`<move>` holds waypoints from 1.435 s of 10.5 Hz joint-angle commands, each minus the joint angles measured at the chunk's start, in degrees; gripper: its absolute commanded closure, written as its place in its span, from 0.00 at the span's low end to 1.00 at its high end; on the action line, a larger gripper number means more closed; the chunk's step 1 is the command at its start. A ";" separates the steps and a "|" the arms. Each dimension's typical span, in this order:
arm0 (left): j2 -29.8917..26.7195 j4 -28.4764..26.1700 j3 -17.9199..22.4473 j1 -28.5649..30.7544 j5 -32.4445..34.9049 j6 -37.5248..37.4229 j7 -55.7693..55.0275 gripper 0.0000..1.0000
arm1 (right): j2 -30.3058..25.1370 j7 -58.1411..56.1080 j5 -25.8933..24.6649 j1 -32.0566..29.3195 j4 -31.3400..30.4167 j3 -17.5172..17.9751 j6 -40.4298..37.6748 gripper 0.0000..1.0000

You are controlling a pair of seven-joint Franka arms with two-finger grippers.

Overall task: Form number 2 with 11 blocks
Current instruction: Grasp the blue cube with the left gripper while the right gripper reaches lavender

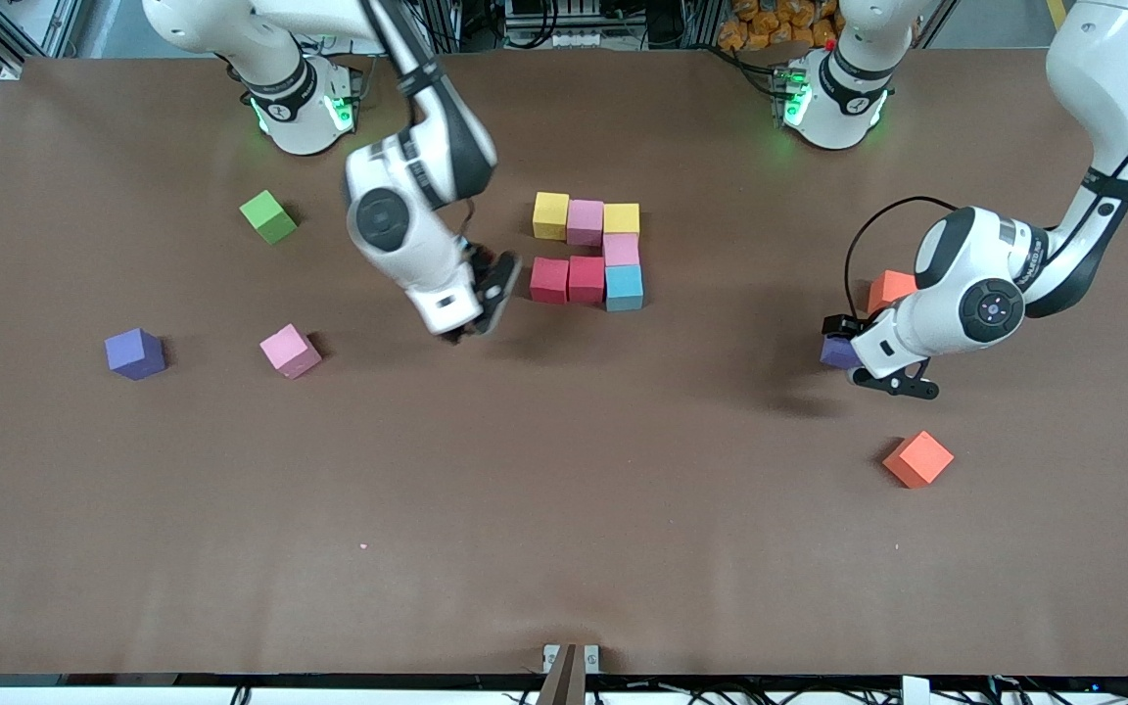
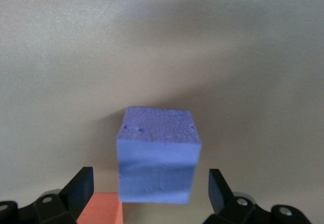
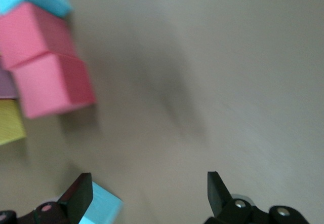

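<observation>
Digit (image 1: 587, 251) is part-built mid-tabletop, toward the bases: top row yellow (image 1: 550, 214), pink (image 1: 585, 221), yellow (image 1: 621, 217); a pink cube (image 1: 621, 249) under the last; then red (image 1: 549, 279), red (image 1: 586, 278), light blue (image 1: 624, 287) as the middle row. Cubes sit touching, prob. so the shape reads clean. Lower rows not laid yet.

My right gripper (image 1: 483, 305) hangs just beside the end red cube, fingers spread wide, holding nothing; its wrist view shows a light blue cube (image 3: 101, 208) at one finger, cut off by the frame, so I can't tell if it's touching.

My left gripper (image 1: 853, 360) is at the left arm's end, fingers wide either side of a purple cube (image 2: 158, 155), not gripping it. An orange cube (image 1: 889, 288) beside it is half hidden by the wrist.

Spare orange (image 1: 918, 458), pink (image 1: 291, 351), purple (image 1: 135, 353) and green (image 1: 268, 216) cubes lie scattered.
</observation>
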 commanded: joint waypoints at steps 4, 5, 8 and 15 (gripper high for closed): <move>3.14 1.11 0.59 0.03 2.25 0.85 -1.23 0.17 | -0.05 0.96 -0.23 0.11 -8.07 -21.90 -0.32 0.00; 3.15 1.37 0.59 0.03 2.25 0.77 -1.23 0.36 | -0.05 0.36 -0.23 0.11 -10.17 -23.85 0.37 0.00; 3.06 1.46 0.50 -0.06 2.34 0.77 -1.23 0.67 | -0.49 -5.77 -0.23 -0.15 -17.29 -27.55 6.60 0.00; 8.39 22.15 -2.49 -19.00 -0.91 -8.17 -12.87 0.67 | 0.65 -5.71 3.17 0.98 -19.15 -25.99 9.87 0.00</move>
